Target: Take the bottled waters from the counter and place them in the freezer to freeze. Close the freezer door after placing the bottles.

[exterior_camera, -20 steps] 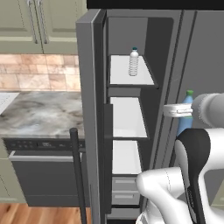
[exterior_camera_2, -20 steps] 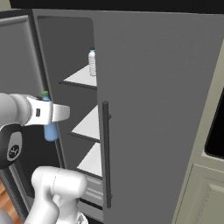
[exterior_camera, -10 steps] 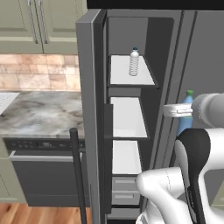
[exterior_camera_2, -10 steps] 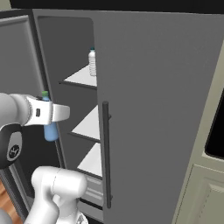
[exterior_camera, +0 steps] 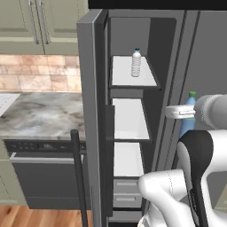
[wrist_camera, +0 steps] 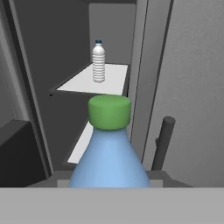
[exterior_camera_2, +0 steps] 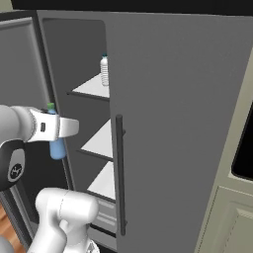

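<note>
Left base view: my gripper [exterior_camera: 179,111] clamps the blue bottle [exterior_camera: 188,116] at 3 o'clock, outside the freezer [exterior_camera: 133,71]; the clear bottle [exterior_camera: 136,62] stands on the top shelf. I risk clipping the divider going in.

Right base view: bottle at 9 o'clock, near the opening.

Hand view: green cap [wrist_camera: 109,112] dead centre.

Nothing has shifted since before.

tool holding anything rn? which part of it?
Yes: the tool is shut on the blue bottle with the green cap, upright, gripped around its upper body below the cap, in front of the open freezer.
</note>
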